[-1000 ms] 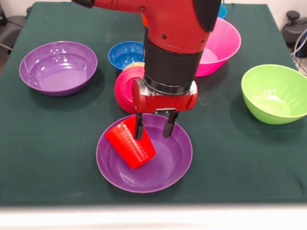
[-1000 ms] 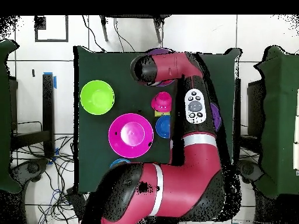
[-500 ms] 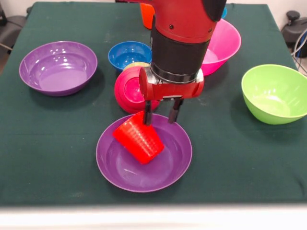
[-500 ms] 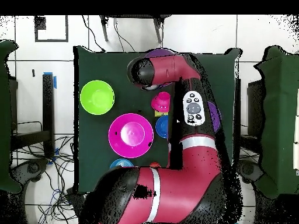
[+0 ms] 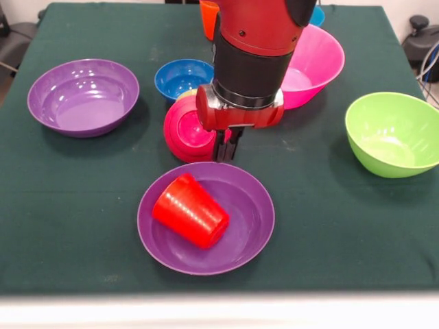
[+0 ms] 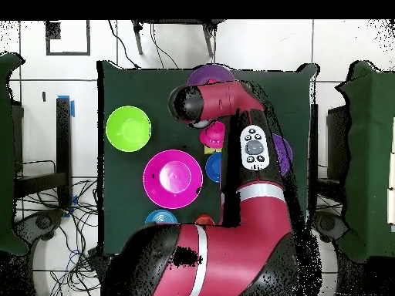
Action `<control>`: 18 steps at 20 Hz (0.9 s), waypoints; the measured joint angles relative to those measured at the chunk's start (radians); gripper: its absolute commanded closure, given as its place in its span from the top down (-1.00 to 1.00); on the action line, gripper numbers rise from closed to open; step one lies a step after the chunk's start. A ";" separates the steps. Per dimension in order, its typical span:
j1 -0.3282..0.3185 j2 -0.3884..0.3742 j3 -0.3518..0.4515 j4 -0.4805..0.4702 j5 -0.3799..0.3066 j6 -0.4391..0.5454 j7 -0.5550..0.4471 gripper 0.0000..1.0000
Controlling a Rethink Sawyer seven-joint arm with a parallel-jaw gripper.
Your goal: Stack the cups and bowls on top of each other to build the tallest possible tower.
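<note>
A red cup (image 5: 191, 211) lies on its side inside a wide shallow purple bowl (image 5: 255, 229) near the table's front; the overhead view shows only part of that purple bowl (image 6: 210, 75) beyond the arm. My gripper (image 5: 227, 152) hangs just behind the bowl's far rim, above the table and apart from the cup. Its fingers stand close together with nothing between them. Right behind the gripper a small crimson bowl (image 5: 184, 128) rests tipped on its edge, with a bit of yellow cup (image 5: 194, 92) showing behind it.
A second purple bowl (image 5: 82, 96) sits at the left and a dark blue bowl (image 5: 177, 77) behind the crimson one. A pink bowl (image 5: 314, 60) and a lime green bowl (image 5: 391, 133) stand at the right. An orange cup (image 5: 208, 17) and a light blue bowl (image 5: 318, 15) are at the back.
My gripper let go of the red cup, drew back from the purple bowl, and its fingers came together. The cup settled on its side in the bowl.
</note>
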 measured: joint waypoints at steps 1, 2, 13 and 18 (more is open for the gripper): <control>0.002 0.000 -0.003 0.000 0.000 0.000 0.000 -1.00; 0.003 0.001 -0.005 0.000 0.000 0.000 0.000 -1.00; 0.018 0.001 -0.019 0.000 0.001 0.000 0.000 1.00; 0.018 0.001 -0.020 0.000 0.000 0.000 0.000 1.00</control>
